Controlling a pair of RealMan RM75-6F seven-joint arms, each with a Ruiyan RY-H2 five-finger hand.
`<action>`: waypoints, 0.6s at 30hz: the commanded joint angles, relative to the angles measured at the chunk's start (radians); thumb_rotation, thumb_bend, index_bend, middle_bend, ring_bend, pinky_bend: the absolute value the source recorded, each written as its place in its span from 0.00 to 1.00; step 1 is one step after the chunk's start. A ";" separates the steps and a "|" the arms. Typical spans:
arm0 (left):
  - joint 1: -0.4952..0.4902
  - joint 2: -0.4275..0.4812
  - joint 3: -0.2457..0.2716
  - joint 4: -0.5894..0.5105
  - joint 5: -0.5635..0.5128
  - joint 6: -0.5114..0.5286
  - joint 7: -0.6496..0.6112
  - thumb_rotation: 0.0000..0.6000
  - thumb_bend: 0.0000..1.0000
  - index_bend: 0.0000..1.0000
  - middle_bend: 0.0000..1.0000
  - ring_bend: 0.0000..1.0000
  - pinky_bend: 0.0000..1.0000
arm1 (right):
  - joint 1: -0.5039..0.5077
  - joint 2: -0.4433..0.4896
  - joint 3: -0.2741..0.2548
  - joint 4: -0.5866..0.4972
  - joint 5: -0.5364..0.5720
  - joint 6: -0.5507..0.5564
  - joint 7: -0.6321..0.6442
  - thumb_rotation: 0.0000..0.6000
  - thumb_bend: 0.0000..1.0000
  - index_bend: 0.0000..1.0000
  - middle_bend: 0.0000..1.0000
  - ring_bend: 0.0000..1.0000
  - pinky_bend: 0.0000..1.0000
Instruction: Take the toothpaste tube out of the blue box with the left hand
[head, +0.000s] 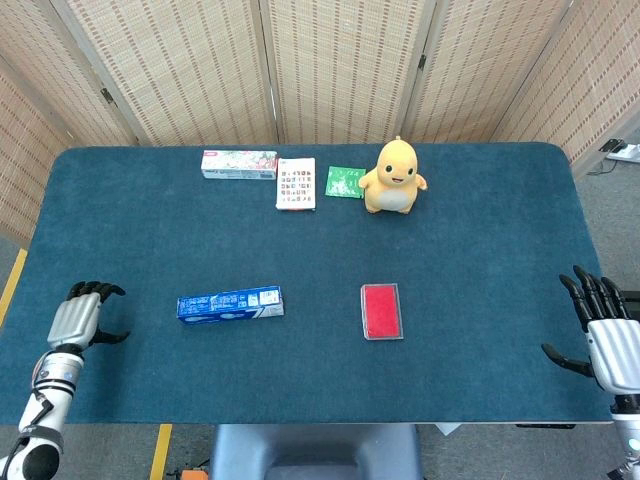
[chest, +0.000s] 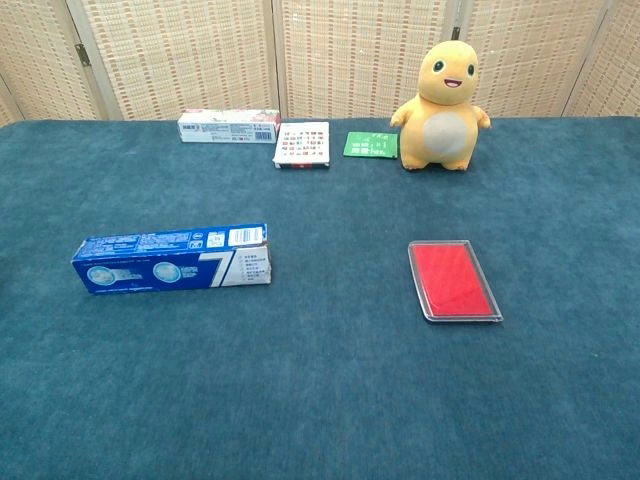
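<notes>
A long blue toothpaste box (head: 230, 304) (chest: 171, 258) lies flat on the dark teal table, left of centre, its flaps shut; no tube shows. My left hand (head: 80, 317) hovers over the table's left edge, well to the left of the box, empty with fingers curled inward and thumb apart. My right hand (head: 610, 338) stays over the table's right edge, empty, fingers spread upward. Neither hand appears in the chest view.
A flat red case (head: 382, 311) (chest: 453, 280) lies right of centre. Along the far edge stand a white toothpaste box (head: 239, 164), a patterned packet (head: 296, 183), a green card (head: 345, 182) and a yellow plush toy (head: 392, 177). Woven screens back the table.
</notes>
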 joint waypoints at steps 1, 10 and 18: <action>-0.056 -0.050 -0.001 -0.030 -0.069 -0.007 0.080 1.00 0.21 0.31 0.26 0.12 0.03 | -0.004 0.002 -0.002 0.001 -0.007 0.009 0.007 1.00 0.20 0.00 0.00 0.00 0.00; -0.163 -0.141 0.004 -0.011 -0.211 -0.006 0.208 1.00 0.20 0.30 0.26 0.11 0.03 | -0.015 0.010 -0.011 0.015 -0.035 0.036 0.044 1.00 0.20 0.00 0.00 0.00 0.00; -0.215 -0.160 0.008 -0.041 -0.301 0.029 0.274 1.00 0.20 0.30 0.26 0.11 0.03 | -0.021 0.012 -0.015 0.021 -0.050 0.052 0.061 1.00 0.20 0.00 0.00 0.00 0.00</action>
